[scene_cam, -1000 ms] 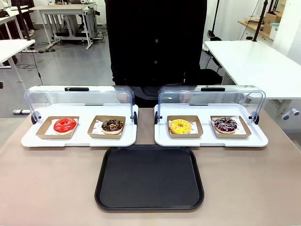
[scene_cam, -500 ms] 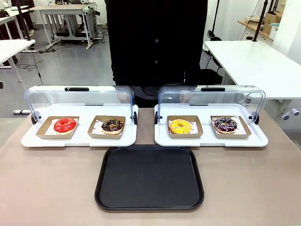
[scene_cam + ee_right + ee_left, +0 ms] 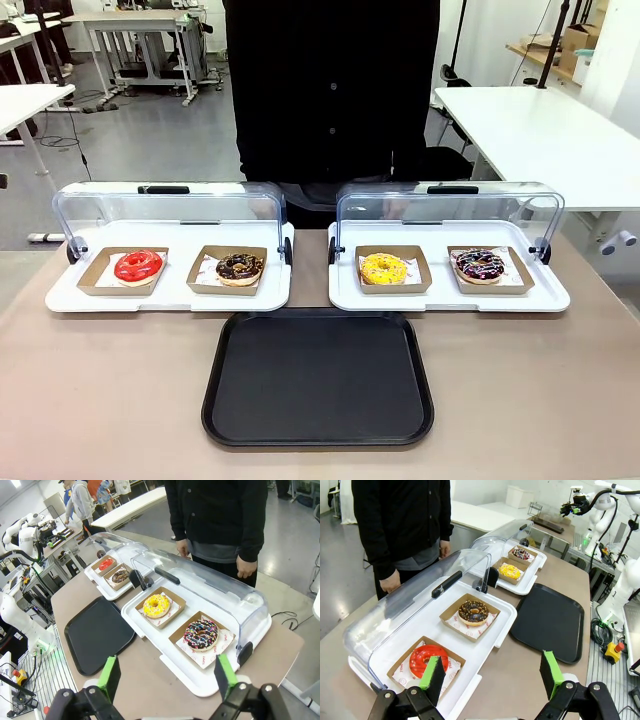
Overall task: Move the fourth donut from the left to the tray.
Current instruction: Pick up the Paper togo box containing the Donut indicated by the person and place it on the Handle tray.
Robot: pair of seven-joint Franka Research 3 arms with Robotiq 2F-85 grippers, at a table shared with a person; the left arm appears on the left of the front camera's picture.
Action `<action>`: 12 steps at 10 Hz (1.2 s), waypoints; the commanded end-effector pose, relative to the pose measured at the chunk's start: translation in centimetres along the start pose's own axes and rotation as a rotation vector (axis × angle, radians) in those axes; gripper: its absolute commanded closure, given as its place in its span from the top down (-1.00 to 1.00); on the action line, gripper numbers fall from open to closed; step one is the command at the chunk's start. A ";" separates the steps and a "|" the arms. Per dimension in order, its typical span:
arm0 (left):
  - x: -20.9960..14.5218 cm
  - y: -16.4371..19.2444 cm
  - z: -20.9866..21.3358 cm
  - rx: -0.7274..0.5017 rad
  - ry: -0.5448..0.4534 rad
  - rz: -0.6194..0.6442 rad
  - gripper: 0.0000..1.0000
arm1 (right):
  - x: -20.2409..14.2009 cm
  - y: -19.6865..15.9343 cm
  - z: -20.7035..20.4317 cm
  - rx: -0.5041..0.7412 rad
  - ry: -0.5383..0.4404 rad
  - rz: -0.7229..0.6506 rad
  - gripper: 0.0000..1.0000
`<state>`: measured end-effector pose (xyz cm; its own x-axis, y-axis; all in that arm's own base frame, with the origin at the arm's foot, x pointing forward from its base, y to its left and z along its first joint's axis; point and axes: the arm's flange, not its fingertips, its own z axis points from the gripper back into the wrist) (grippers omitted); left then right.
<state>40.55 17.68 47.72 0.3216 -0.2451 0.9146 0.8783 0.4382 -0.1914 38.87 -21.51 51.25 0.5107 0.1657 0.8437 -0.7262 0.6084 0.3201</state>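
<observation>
Progress: nothing is moved yet; every step is left, as I judge it.
Fourth donut [image 3: 479,264]: on its cardboard holder [image 3: 521,280], far right, in the right display tray [image 3: 440,300] under a raised clear lid [image 3: 450,210].
Tray [image 3: 318,378]: bare, near and central on the surface [image 3: 120,390].
Left pincer [image 3: 492,672]: spread, holding nothing.
Right pincer [image 3: 167,676]: spread, holding nothing, well apart from the donut.
Hard to make out: the person's hand [image 3: 246,573] sits behind the lid; pincer bases are cut off.
</observation>
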 end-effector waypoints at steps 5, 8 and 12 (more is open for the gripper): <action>0.2 0.0 0.2 -0.012 0.002 0.005 1.00 | 0.1 -0.1 -0.1 0.003 -0.031 0.029 1.00; 0.2 0.0 0.2 -0.012 0.002 0.005 1.00 | 0.1 -0.1 -0.1 0.003 -0.031 0.029 1.00; 0.2 0.0 0.2 -0.012 0.002 0.005 1.00 | 0.1 -0.1 -0.1 0.003 -0.031 0.029 1.00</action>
<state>40.55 17.68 47.72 0.3216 -0.2451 0.9146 0.8783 0.4382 -0.1914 38.87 -21.52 51.24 0.5104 0.1660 0.8438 -0.7265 0.6083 0.3197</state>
